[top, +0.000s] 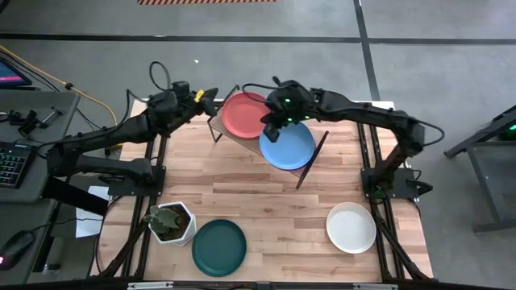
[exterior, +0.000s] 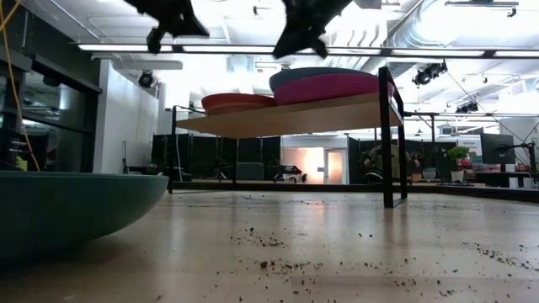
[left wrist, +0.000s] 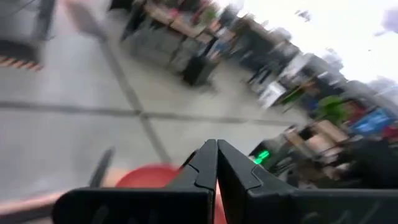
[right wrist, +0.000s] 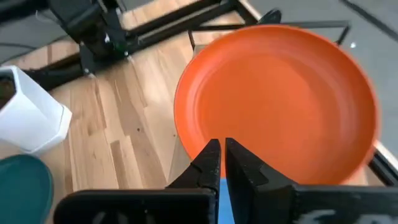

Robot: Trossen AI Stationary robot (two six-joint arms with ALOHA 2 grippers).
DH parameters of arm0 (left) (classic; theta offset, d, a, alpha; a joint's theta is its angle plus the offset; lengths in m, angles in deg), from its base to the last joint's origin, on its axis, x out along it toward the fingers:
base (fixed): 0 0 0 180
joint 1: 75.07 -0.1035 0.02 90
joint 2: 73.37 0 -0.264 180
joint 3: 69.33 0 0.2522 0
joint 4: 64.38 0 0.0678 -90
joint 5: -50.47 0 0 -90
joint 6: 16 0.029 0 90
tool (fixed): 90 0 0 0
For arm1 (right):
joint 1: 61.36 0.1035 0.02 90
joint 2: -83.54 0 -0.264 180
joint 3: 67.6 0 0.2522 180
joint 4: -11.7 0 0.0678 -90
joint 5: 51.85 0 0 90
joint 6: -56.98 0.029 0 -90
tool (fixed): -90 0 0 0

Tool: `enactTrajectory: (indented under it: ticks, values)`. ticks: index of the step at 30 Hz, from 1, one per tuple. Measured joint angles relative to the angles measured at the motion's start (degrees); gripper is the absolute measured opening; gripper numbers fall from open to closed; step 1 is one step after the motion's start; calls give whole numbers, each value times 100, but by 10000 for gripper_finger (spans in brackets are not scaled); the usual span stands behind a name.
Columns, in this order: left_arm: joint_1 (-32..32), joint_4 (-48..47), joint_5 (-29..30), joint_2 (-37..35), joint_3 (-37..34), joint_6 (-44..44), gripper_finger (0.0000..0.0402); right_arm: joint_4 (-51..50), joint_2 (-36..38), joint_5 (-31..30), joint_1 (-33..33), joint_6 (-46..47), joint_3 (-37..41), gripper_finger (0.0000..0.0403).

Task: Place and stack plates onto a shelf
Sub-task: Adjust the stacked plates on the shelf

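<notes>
Soil crumbs are scattered over the wooden tabletop [exterior: 337, 244]. Both the left gripper [left wrist: 216, 163] and right gripper [right wrist: 222, 158] are seen with fingers pressed together above the shelf [exterior: 286, 118].

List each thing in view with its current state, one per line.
red plate: on the shelf, top of its stack.
blue plate: on the shelf, atop the magenta plate.
shelf: standing, carrying two stacks.
dark green plate: on the table, unstacked.
white plate: on the table, unstacked.
left gripper: shut, empty, above the shelf's end.
right gripper: shut, empty, above the stacks.
plant pot: upright.
</notes>
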Motion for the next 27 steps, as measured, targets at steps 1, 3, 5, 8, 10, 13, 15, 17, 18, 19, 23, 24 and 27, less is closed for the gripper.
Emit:
enactTrajectory:
  ticks: [1,3,5,8,10,13,15,17,18,19,23,24,27]
  values:
    - [61,136,-19,-71,2,87,0,-33,-129,51,-12,-32,-89,7]
    - [163,314,-24,-182,2,263,0,-67,-346,74,-47,-120,-166,4]
    - [238,348,0,-275,2,349,0,-107,-512,75,-87,-157,-167,1]
    - [290,356,23,-394,2,381,0,-168,-647,75,-144,-150,-137,1]
    - [288,348,23,-417,2,381,0,-303,-695,73,-149,-171,-135,1]
    - [288,345,20,-417,2,363,0,-475,-697,71,-146,-255,-132,0]
    - [288,341,19,-416,2,350,0,-630,-656,68,-142,-305,-132,0]
    - [288,343,18,-406,2,373,0,-776,-632,47,-142,-348,-132,0]
    - [288,333,16,-402,2,379,0,-830,-631,33,-142,-386,-132,0]
    - [288,326,12,-402,2,381,0,-900,-635,31,-142,-432,-132,0]
    - [286,333,12,-402,2,440,0,-1003,-638,-156,-144,-493,-130,0]
    - [286,333,12,-402,2,470,0,-1021,-638,-167,-147,-495,-130,0]
    - [286,337,12,-404,2,534,0,-1125,-638,-167,-158,-527,-130,0]
